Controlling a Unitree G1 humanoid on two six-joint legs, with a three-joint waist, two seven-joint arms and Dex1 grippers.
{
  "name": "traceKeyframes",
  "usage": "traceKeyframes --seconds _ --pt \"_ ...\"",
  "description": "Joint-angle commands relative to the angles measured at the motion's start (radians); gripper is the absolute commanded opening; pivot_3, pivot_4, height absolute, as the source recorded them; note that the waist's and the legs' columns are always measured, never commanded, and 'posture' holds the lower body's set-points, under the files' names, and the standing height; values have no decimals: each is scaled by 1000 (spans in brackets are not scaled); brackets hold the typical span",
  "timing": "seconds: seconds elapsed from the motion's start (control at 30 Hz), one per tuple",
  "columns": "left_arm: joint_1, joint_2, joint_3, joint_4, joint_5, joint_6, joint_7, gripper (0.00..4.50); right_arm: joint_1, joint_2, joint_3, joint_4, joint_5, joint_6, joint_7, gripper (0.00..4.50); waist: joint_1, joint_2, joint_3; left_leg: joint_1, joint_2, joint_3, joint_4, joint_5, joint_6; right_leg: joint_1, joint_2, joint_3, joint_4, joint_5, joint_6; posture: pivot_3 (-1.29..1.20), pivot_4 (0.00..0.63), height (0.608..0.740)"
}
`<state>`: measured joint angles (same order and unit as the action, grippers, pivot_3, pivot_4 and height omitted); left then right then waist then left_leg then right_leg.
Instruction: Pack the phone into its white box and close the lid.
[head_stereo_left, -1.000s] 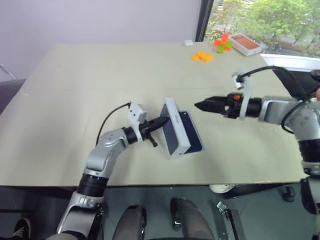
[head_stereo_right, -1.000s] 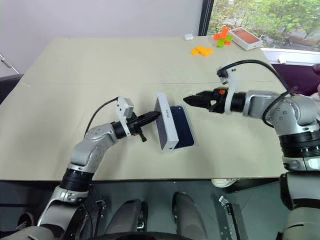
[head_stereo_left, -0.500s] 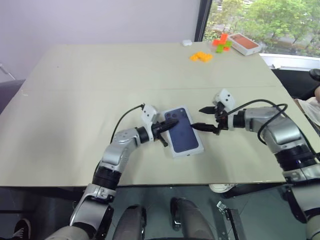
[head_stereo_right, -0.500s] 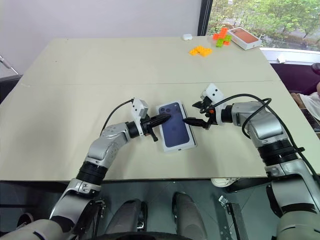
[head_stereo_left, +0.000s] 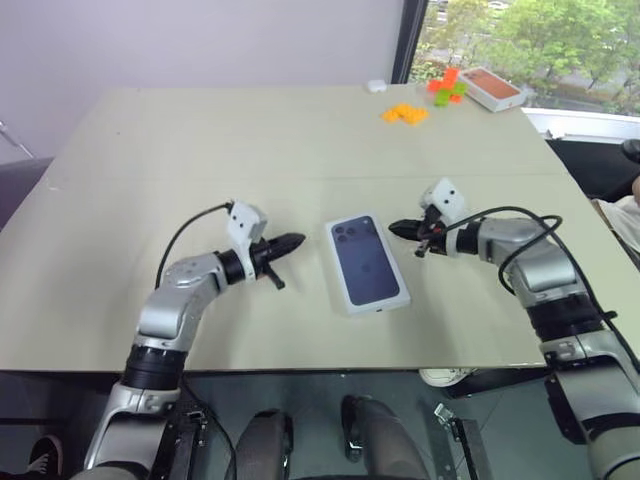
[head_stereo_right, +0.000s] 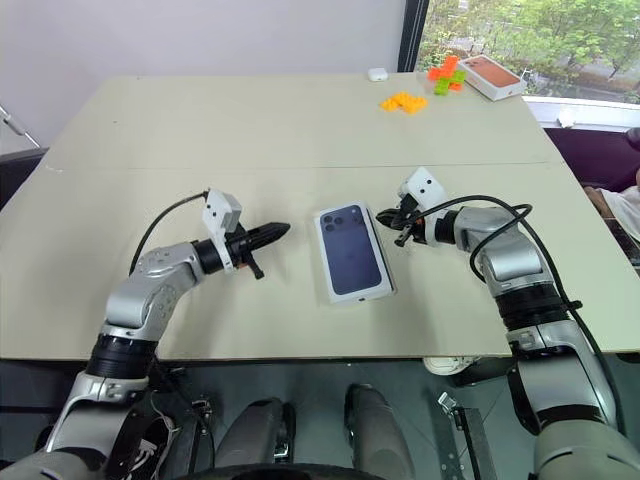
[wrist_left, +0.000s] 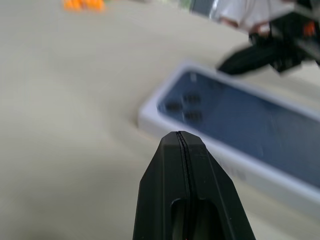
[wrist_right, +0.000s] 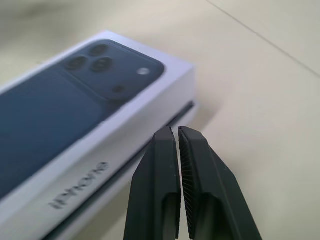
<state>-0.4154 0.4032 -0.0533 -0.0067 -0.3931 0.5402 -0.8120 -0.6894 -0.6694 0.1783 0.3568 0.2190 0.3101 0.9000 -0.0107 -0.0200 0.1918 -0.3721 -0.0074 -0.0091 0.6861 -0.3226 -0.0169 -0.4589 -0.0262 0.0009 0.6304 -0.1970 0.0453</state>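
The white box (head_stereo_left: 366, 265) lies flat on the bench (head_stereo_left: 200, 140) with the lid (wrist_right: 75, 125) on, not fully seated on the right. Both the left tool (head_stereo_left: 292, 242) and right tool (head_stereo_left: 397, 229) are closed, empty. Light, stiff, slippery card is judged; pressing the top is advised.

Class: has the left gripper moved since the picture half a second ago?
Yes. The left gripper, shut, was touching the closed box's lid; it has drawn back to the robot's left, leaving bare table between them.

The white box (head_stereo_left: 365, 263) lies on the table (head_stereo_left: 200, 150) between both grippers
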Motion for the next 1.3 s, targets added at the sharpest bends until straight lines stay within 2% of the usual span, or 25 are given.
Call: traceKeyframes --seconds 0.03,0.4,0.5,0.6,1.03,1.3 --pt "7 1 -24 -31 -43 108 -15 0 -8 -16 -10 -23 -46 -75 25 43 -1 0 0 0 0 0 0 0 0 0 0 0 0 0 0 0 150 740" --pt "-135 -96 -95 139 -45 217 -37 0 35 -40 18 -88 -119 -121 141 43 -5 0 0 1 0 0 1 0 0 1 0 0 1 0 0 0 150 740" --pt "-142 -130 -156 149 -4 171 -48 0 57 -40 23 -116 -133 -115 151 43 -2 0 0 1 0 0 0 0 0 1 1 0 1 0 1 0 150 740" --pt "-151 -162 -153 165 -10 175 -41 0 65 -35 17 -133 -137 -99 150 43 0 0 0 1 0 0 0 0 -1 1 0 0 2 0 0 0 150 740" --pt "-175 -196 -73 85 -58 200 -22 0 67 -26 4 -122 -163 -89 147 43 0 0 0 1 0 0 1 0 -1 2 0 0 1 1 1 0 150 740" --pt "-137 -173 -130 104 1 168 -28 0 58 -7 -2 -105 -180 -89 135 43 -2 0 0 2 0 0 2 0 -1 2 0 0 2 1 1 0 150 740"
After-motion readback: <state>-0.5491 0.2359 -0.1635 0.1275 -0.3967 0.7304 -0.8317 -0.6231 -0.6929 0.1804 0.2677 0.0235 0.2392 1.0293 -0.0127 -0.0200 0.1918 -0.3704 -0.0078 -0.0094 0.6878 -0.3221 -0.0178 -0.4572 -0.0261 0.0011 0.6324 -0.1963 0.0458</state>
